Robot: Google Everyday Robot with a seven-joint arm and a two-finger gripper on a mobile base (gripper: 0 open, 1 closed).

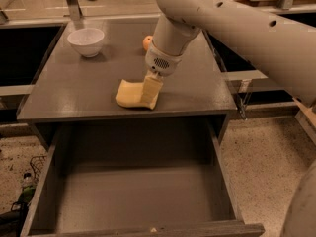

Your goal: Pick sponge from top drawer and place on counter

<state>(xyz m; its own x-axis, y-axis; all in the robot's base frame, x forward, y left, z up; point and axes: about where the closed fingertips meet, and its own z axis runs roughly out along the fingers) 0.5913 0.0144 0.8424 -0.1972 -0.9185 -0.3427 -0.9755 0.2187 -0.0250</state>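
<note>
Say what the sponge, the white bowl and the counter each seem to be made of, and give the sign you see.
The sponge looks like soft foam, matte pale yellow: its right end bends up where the gripper meets it. The bowl seems glazed ceramic, possibly plastic: smooth white with a sheen. The counter looks like grey-painted wood, slightly glossy: it reflects light faintly.
</note>
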